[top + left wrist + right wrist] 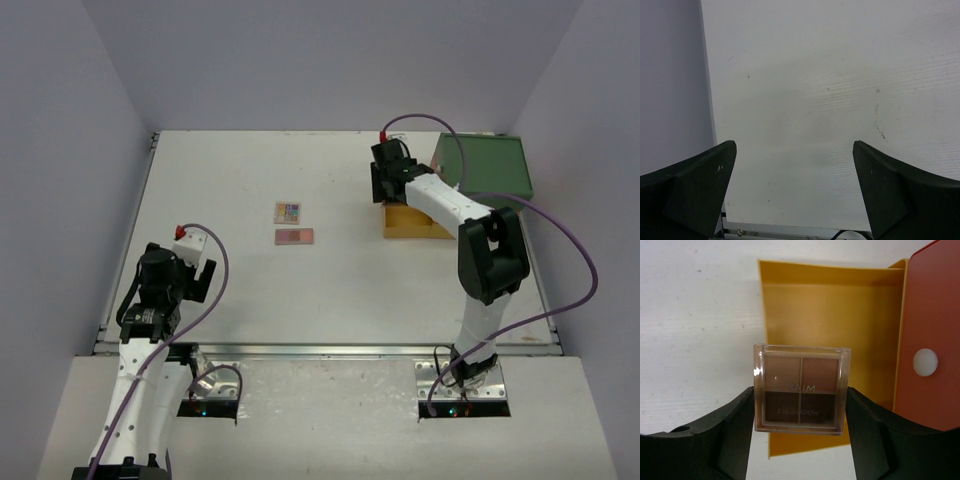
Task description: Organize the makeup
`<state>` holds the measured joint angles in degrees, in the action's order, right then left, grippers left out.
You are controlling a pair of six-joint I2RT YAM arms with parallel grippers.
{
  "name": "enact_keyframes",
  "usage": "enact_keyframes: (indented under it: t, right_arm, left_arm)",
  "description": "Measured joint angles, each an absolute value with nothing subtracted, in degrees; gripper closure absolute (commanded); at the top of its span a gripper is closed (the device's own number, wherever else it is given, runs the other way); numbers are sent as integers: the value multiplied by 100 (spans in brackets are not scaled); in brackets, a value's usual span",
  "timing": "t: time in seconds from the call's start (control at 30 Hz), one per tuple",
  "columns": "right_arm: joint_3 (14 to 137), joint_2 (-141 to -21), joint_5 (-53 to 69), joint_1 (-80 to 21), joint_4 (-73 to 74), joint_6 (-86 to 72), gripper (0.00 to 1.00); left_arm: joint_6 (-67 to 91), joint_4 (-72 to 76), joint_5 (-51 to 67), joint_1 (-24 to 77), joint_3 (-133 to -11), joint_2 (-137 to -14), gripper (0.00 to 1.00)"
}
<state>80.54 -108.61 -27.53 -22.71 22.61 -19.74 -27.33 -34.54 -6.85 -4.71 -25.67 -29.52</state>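
Note:
My right gripper [800, 407] is shut on a square brown eyeshadow palette [801, 388] with a clear lid, held flat above the open yellow drawer [832, 330]. In the top view that gripper [388, 178] hangs at the drawer's [408, 222] far end. Two more makeup palettes lie mid-table: a multicoloured one [288, 212] and a pink one [295, 236] just nearer. My left gripper [795, 190] is open over bare table near the left edge, with nothing between its fingers. The rest of the makeup is out of view.
The green-topped box [490, 167] stands at the back right, partly behind the right arm. An orange drawer front [932, 335] with a round white knob sits right of the yellow drawer. Grey walls close in the table on three sides.

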Motion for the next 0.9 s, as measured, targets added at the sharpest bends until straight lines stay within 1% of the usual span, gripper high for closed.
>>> enact_keyframes:
  t: [0.27, 0.4, 0.43, 0.57, 0.6, 0.67, 0.8, 0.9]
  right_arm:
    - [8635, -11386, -2527, -1735, 2338, -1579, 53]
    - [8901, -11753, -2473, -1731, 2388, -1429, 38]
    - [8921, -11805, -2461, -1733, 2416, -1408, 32]
    - [8946, -11918, -2428, -1734, 2477, -1339, 24]
    - [8953, -11932, -2423, -1730, 2494, -1326, 20]
    - [9027, -11958, -2394, -1712, 2536, -1277, 14]
    - [9348, -12076, -2300, -1698, 2600, -1160, 6]
    - [9542, -12137, -2210, -1693, 2623, -1035, 5]
  left_arm:
    - [-2679, -3452, -753, -497, -2567, -2952, 0]
    - [-2764, -3459, -600, -497, -2567, -2981, 0]
    - [-2818, -3459, -540, -497, -2568, -3007, 0]
    - [-3027, -3467, -391, -497, -2606, -3212, 0]
    - [-3072, -3480, -371, -497, -2636, -3277, 0]
    - [-3148, -3489, -329, -497, -2763, -3439, 0]
    - [-3188, -3464, -114, -497, -3122, -3750, 0]
    - [-3186, -3450, 177, -499, -3368, -4081, 0]
